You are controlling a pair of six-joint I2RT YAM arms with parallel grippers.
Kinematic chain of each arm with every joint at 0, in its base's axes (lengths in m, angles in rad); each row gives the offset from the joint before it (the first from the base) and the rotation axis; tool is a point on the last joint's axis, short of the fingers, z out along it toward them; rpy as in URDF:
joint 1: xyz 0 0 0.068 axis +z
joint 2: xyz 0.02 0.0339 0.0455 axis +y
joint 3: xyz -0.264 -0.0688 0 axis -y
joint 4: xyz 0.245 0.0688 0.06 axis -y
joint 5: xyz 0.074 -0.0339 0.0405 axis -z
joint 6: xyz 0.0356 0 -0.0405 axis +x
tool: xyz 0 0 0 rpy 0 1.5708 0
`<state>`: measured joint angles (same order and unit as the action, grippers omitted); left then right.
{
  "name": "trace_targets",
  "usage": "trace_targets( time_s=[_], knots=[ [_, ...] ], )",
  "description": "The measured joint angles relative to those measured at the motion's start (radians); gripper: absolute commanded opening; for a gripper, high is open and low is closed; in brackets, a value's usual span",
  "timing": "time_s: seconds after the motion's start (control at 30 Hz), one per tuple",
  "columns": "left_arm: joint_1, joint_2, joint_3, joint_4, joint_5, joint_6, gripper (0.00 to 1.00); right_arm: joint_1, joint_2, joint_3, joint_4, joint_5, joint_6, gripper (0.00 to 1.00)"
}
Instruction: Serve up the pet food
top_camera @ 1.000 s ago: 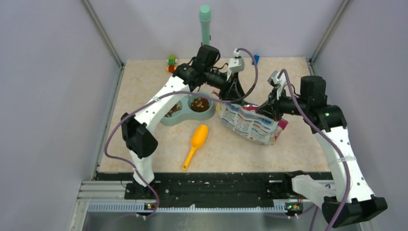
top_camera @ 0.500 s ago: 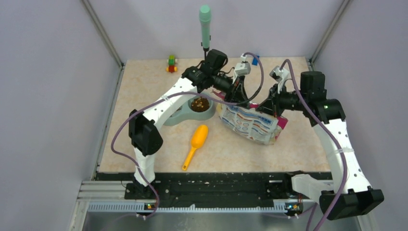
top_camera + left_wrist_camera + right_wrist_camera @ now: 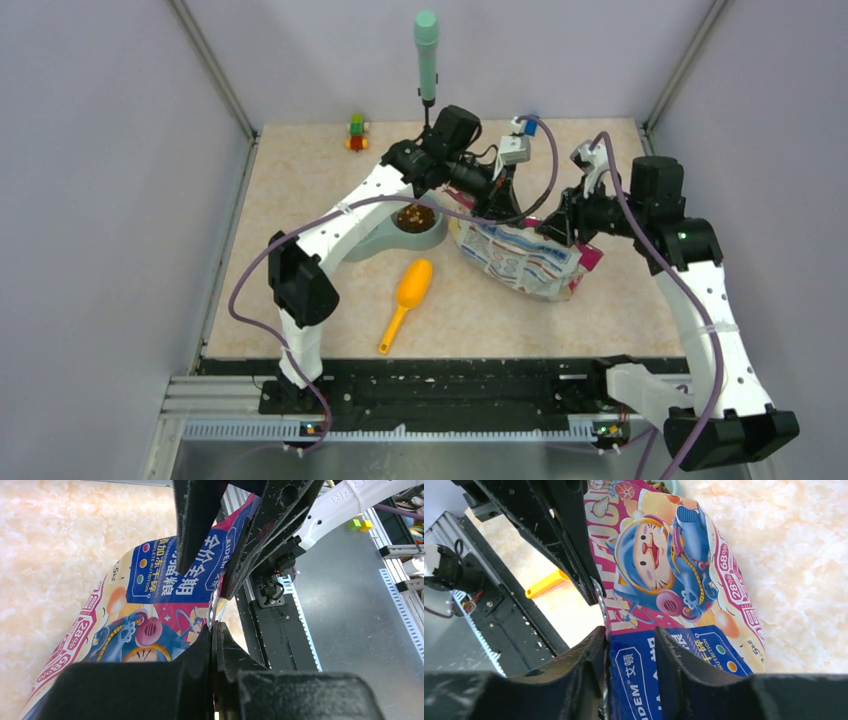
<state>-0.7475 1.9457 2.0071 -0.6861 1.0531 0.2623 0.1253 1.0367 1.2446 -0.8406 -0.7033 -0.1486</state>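
Left tool (image 3: 213, 629), right tool (image 3: 628, 639) on crosswise bag (image 3: 664, 580)

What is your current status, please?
Left gripper shut, right gripper closing on bag. Kibble already in bowl. Scoop lies aside, not blocking.

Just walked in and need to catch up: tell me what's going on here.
Both arms are working on the cat food bag. The left tool is shut and the right tool is closing on the same end of the bag, close together, perhaps to pull it open. The bag sits to the right of the bowl, which already holds some kibble. The orange scoop lies on the table nearer the arm bases, untouched.
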Motion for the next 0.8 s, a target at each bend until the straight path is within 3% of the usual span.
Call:
trace_targets(
  time_s=[0.07,0.2,0.23,0.3,0.4,0.5,0.57,0.7,0.73,0.77,0.8],
  knots=[
    [-0.003,0.0,0.009,-0.013,-0.012,-0.002,0.0,0.0,-0.042,-0.033,0.019,0.018,-0.004,0.0],
    [-0.007,0.0,0.018,-0.018,-0.032,-0.002,0.0,0.003,-0.076,-0.061,0.043,0.001,0.005,0.0],
    [-0.007,0.0,0.018,-0.018,-0.034,-0.003,0.08,0.003,-0.077,-0.063,0.048,-0.002,0.006,0.0],
    [-0.006,0.0,0.018,-0.021,-0.041,-0.008,0.35,0.002,-0.084,-0.076,0.066,-0.007,0.016,0.0],
    [0.0,0.0,0.019,-0.046,-0.049,-0.007,0.42,0.002,-0.105,-0.092,0.093,-0.006,0.029,0.0],
    [0.01,0.0,0.017,-0.075,-0.059,-0.002,0.38,0.002,-0.109,-0.093,0.093,-0.013,0.038,0.0],
    [0.014,-0.011,-0.004,-0.081,-0.068,0.003,0.01,0.002,-0.106,-0.093,0.093,-0.021,0.04,0.0],
    [0.02,-0.024,-0.035,-0.076,-0.089,-0.004,0.0,0.002,-0.099,-0.093,0.088,-0.031,0.038,0.0],
    [0.019,-0.026,-0.037,-0.072,-0.094,-0.011,0.0,0.002,-0.098,-0.093,0.088,-0.028,0.038,0.08],
    [0.019,-0.027,-0.04,-0.066,-0.095,-0.019,0.0,0.002,-0.098,-0.093,0.089,-0.027,0.037,0.25],
    [0.02,-0.031,-0.048,-0.052,-0.098,-0.029,0.0,0.002,-0.098,-0.093,0.089,-0.024,0.037,0.36]
  ],
)
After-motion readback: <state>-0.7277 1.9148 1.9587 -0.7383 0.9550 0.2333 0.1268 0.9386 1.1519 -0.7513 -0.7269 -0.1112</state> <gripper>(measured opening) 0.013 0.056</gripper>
